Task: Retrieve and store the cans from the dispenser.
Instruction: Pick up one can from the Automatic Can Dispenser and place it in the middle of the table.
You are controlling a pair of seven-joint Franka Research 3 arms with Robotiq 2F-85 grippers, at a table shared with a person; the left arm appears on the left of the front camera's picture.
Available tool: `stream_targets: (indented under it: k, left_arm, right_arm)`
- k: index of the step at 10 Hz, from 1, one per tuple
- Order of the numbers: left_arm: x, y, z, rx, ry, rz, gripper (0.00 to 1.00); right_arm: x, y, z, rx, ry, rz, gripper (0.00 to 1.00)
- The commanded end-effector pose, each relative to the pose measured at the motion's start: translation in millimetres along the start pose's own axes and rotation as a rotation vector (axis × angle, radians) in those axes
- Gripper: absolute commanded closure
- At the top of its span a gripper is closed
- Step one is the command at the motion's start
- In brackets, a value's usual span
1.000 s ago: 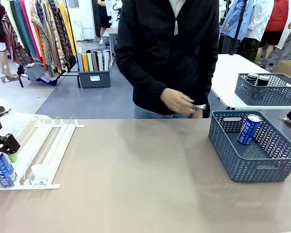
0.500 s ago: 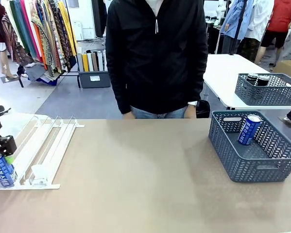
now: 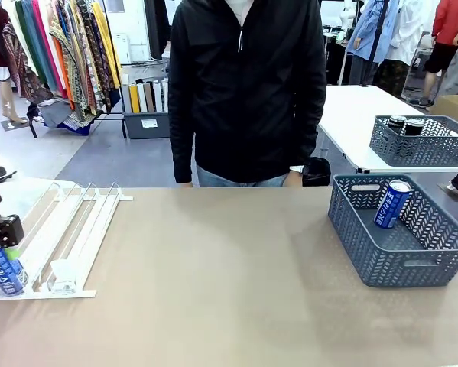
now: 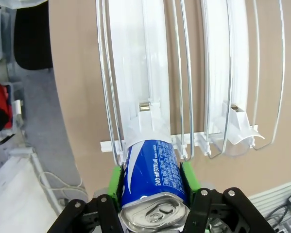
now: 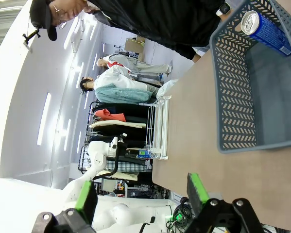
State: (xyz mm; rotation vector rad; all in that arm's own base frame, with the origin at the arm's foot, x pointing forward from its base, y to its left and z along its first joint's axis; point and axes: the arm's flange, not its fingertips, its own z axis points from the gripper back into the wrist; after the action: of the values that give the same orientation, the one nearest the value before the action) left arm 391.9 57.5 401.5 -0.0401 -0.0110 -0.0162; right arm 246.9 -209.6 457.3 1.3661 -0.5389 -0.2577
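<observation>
At the front end of the leftmost lane of the white dispenser (image 3: 76, 229), a blue can (image 3: 3, 277) stands between the fingers of my left gripper (image 3: 5, 248). From the left wrist, the green pads (image 4: 116, 179) press both sides of this blue can (image 4: 152, 170), whose silver top faces the camera. My left gripper (image 4: 152, 189) is shut on it, in front of the dispenser (image 4: 150, 73) rails. A second blue can (image 3: 393, 202) leans inside the grey basket (image 3: 366, 245) at the right. My right gripper (image 5: 141, 194) is open and holds nothing, away from the basket (image 5: 232, 97) and its can (image 5: 266, 29).
A person in a black jacket (image 3: 248, 84) stands at the far edge, arms hanging down. A second grey basket (image 3: 420, 145) with black cans sits on a white table at the back right. Bare tabletop (image 3: 229, 267) lies between dispenser and basket.
My left gripper's fingers have closed onto the blue can at the dispenser's front. The person has drawn the hands back and stands straighter.
</observation>
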Motion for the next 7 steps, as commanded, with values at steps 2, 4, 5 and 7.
stream_targets:
  k: [2, 4, 5, 7]
  left_arm:
    - [-2.5, 8.2, 13.1, 0.007, 0.000, 0.011, 1.00]
    - [-12.1, 8.4, 58.0, 0.031, -0.029, 0.049, 1.00]
    - [-18.6, 7.5, 86.6, -0.003, -0.028, 0.017, 1.00]
    - [-30.3, 4.3, 141.8, 0.000, -0.092, -0.043, 1.00]
  right_arm:
    - [1.1, 1.6, 0.8, 0.013, 0.001, 0.021, 0.00]
    - [1.1, 1.6, 0.8, 0.013, 0.001, 0.021, 0.00]
    - [1.1, 1.6, 0.8, 0.013, 0.001, 0.021, 0.00]
    - [1.1, 1.6, 0.8, 0.013, 0.001, 0.021, 0.00]
